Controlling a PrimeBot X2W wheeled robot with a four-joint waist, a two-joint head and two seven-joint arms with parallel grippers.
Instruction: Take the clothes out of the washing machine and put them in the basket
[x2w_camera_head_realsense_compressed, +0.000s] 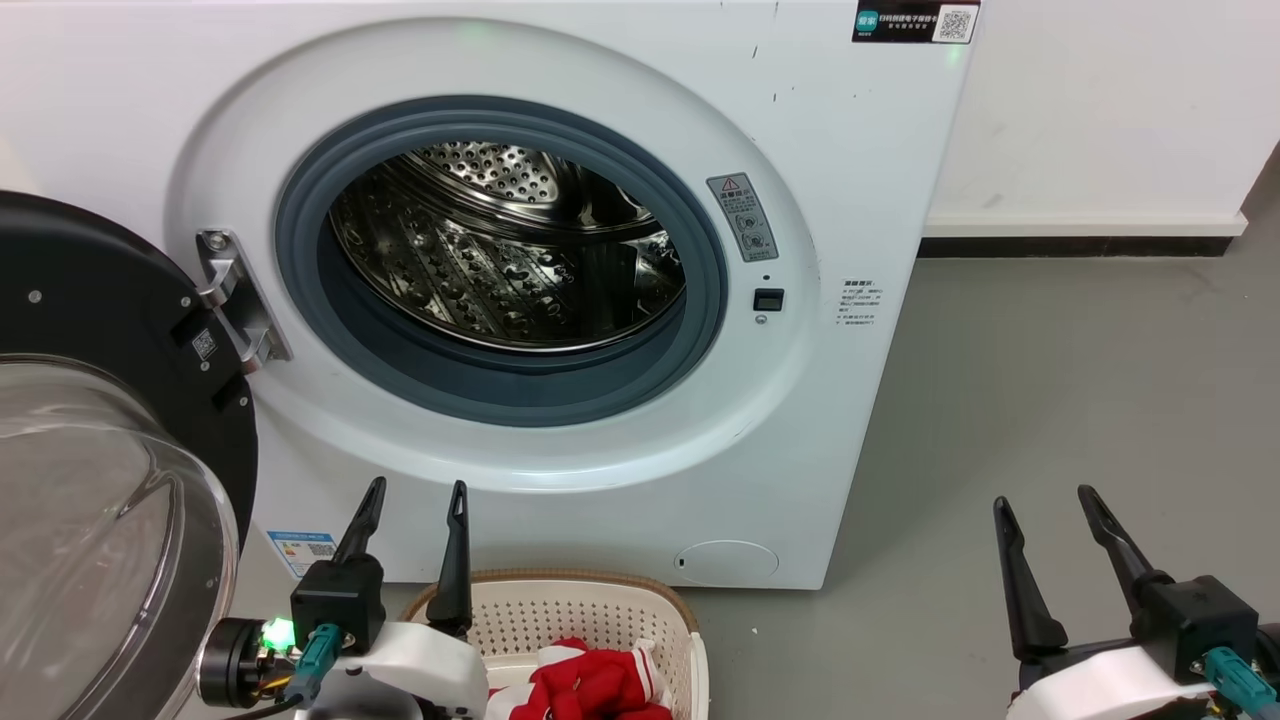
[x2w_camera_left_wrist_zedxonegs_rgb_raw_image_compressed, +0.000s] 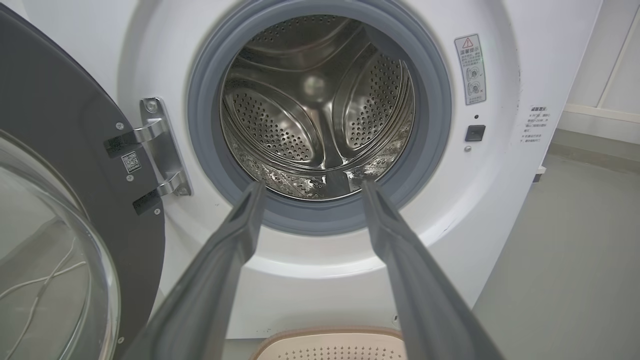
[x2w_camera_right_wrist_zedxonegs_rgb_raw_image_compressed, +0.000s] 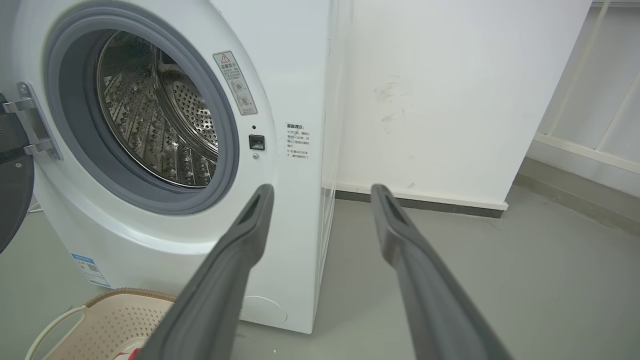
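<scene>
Left gripper (x2w_camera_head_realsense_compressed: 418, 485) and right gripper (x2w_camera_head_realsense_compressed: 1042, 496) gape wide, empty; clothes (x2w_camera_head_realsense_compressed: 590, 690) lie in basket (x2w_camera_head_realsense_compressed: 600, 615), washing machine (x2w_camera_head_realsense_compressed: 820, 450) drum (x2w_camera_head_realsense_compressed: 500, 260) bare. Withdraw clear of basket.

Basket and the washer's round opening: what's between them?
Head view: between porthole and basket lies only the washing machine front, white and bare, with the open left gripper raised before it.

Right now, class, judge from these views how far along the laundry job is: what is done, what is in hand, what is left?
Done: the drum of the washing machine looks empty, and the red clothes lie in the basket. In hand: nothing; the left gripper and right gripper are both open and empty. Left: seemingly nothing, though the drum's lowest front part is hidden.
</scene>
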